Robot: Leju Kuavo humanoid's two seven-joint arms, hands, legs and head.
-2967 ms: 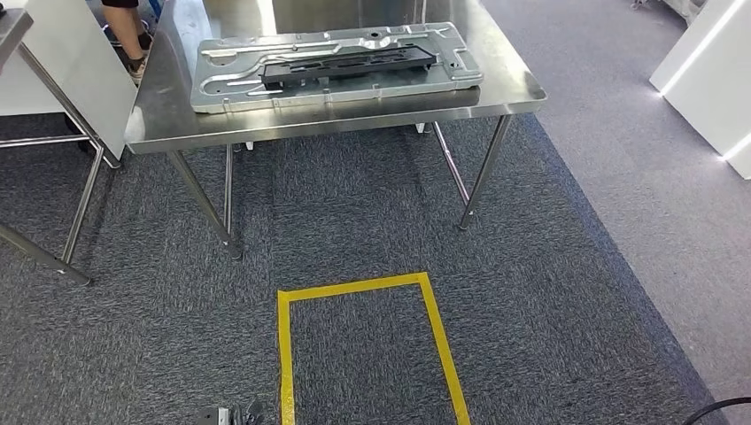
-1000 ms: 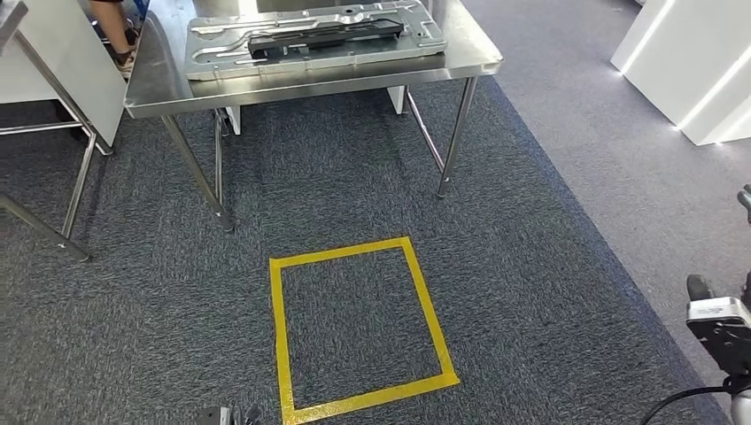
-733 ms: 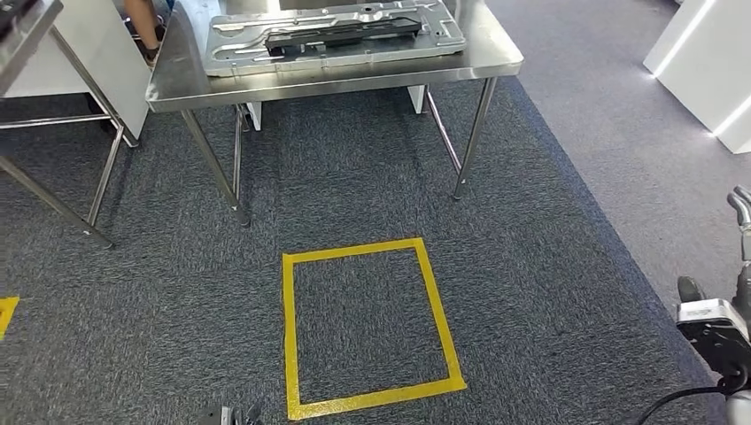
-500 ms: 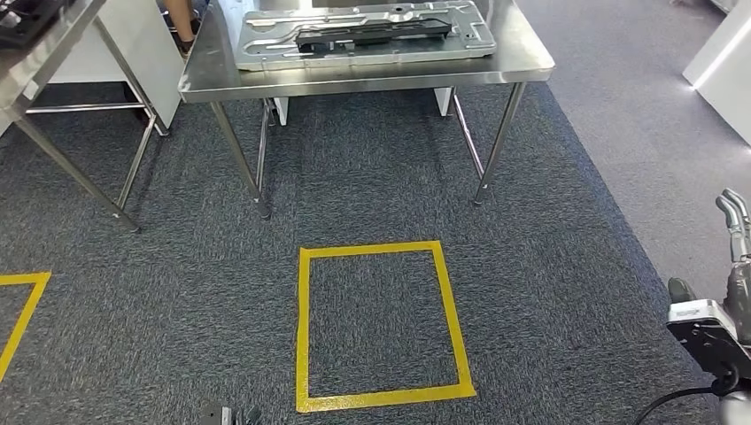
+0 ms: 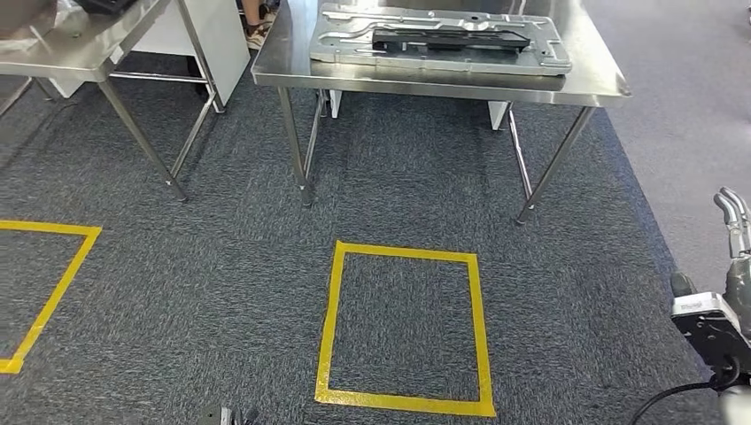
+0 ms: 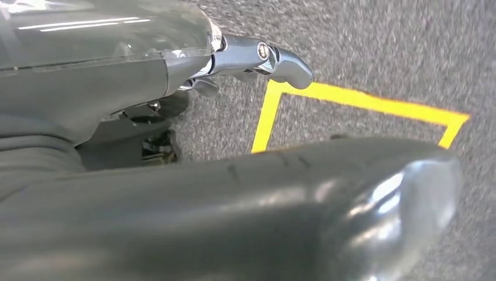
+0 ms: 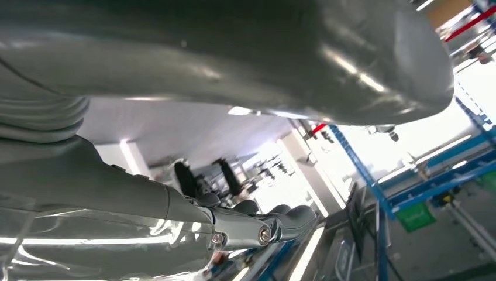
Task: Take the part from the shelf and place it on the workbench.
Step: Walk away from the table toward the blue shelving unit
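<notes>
A long black part (image 5: pixel 449 38) lies on a big metal panel (image 5: pixel 440 53) on the steel table (image 5: pixel 443 84). Both robot hands, left (image 6: pixel 175 105) and right (image 5: pixel 733 257), hold nothing, fingers apart.

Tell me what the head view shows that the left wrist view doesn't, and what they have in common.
Head view alone: the steel workbench carrying a large metal panel with a black part lying on it, a second table, and the right hand at the picture's edge. Left wrist view alone: the left hand close up, holding nothing. Both share grey carpet and yellow floor tape; whether it is the same square, I cannot tell.
</notes>
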